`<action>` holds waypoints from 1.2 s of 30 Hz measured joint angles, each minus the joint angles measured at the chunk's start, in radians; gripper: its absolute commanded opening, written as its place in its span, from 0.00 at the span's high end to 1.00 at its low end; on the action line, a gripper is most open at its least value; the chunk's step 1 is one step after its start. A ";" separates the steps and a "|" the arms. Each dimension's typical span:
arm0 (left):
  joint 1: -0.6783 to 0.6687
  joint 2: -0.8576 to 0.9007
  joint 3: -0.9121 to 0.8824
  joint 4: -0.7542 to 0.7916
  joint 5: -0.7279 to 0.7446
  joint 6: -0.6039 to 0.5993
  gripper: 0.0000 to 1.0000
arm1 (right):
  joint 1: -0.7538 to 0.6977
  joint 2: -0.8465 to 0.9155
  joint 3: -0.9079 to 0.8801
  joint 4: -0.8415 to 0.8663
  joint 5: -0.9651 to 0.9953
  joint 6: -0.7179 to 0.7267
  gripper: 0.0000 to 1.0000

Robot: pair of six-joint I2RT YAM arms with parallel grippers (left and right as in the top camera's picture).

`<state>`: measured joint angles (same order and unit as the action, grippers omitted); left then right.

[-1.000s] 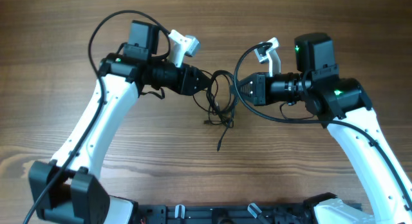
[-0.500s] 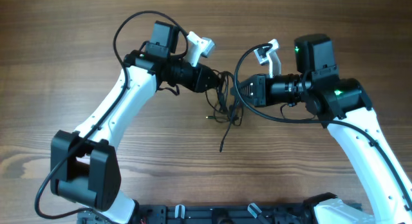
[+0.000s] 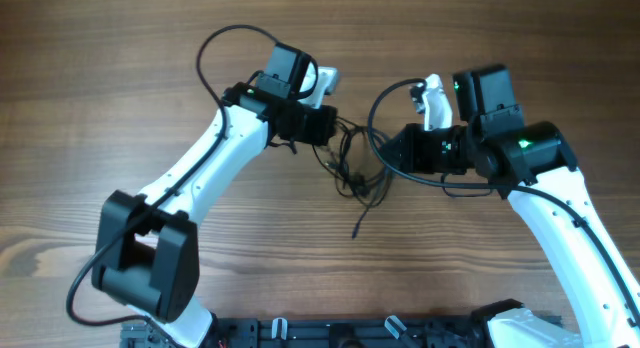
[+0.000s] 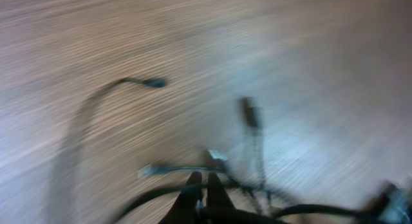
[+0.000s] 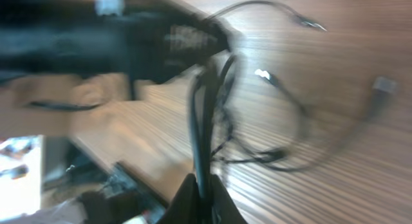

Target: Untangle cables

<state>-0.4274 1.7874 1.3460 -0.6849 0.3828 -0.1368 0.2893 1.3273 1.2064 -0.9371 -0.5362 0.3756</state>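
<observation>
The cables (image 3: 352, 168) are a small tangle of thin black wires held up above the wooden table between my two arms, with one loose end (image 3: 356, 228) trailing toward the front. My left gripper (image 3: 336, 129) is at the tangle's left edge. In the blurred left wrist view its fingertips (image 4: 201, 183) are pressed together with a dark strand (image 4: 154, 197) running into them, and small plug ends (image 4: 248, 112) lie beyond. From the right, my right gripper (image 3: 386, 154) is shut on a strand (image 5: 198, 127) that rises straight out of its jaws (image 5: 201, 180). Loops and silvery plugs (image 5: 261, 74) spread behind it.
Thick black arm cables (image 3: 215, 43) (image 3: 374, 103) arch over the left wrist and beside the right wrist. The left arm's gripper body (image 5: 187, 37) fills the upper left of the right wrist view. A black rail (image 3: 350, 333) lines the table's front edge.
The left arm has swung right to the tangle and its jaws have shut there. The right gripper has kept its grip, and the tangle has shifted slightly right and forward.
</observation>
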 measured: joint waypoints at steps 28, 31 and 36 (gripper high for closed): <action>0.747 -0.737 0.018 -0.187 -0.216 -0.095 0.96 | -0.441 0.195 -0.061 0.102 0.214 -0.158 0.95; 0.736 -0.669 0.019 -0.216 -0.158 -0.082 0.80 | -0.412 0.187 -0.061 0.105 -0.020 -0.297 0.95; 0.659 -0.605 0.019 -0.262 0.027 0.067 0.42 | -0.316 0.087 -0.055 0.120 -0.272 -0.354 0.96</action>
<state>0.2314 1.1820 1.3651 -0.9474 0.4103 -0.0700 -0.0265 1.4147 1.1515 -0.8173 -0.8085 0.0212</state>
